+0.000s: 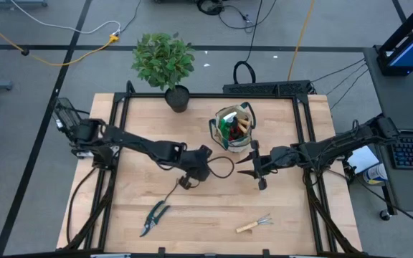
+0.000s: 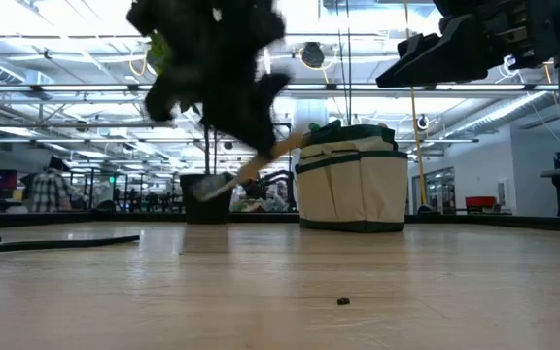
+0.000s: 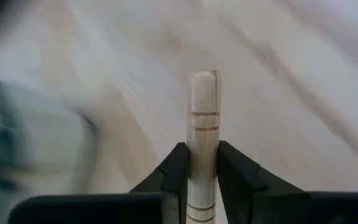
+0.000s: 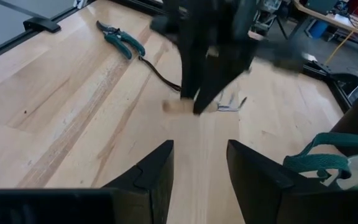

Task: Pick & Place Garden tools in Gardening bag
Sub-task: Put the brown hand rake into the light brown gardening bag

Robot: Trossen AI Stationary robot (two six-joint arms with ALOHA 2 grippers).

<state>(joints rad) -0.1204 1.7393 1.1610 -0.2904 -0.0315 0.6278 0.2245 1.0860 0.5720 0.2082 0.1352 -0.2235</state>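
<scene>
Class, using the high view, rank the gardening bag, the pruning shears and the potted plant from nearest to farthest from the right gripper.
From the right gripper:
1. Gardening bag, just behind it.
2. Pruning shears, front left of the table.
3. Potted plant, back edge, near-tied with the shears.

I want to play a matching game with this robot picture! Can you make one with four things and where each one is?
Things:
1. gardening bag
2. pruning shears
3. wooden-handled tool
4. small rake

Places:
A. clamped in the left gripper
B. lying near the table's front edge, left side
C. standing near the table's back edge, tools inside
D. lying near the table's front edge, right side

Pairs: 1-C, 2-B, 3-A, 4-D
</scene>
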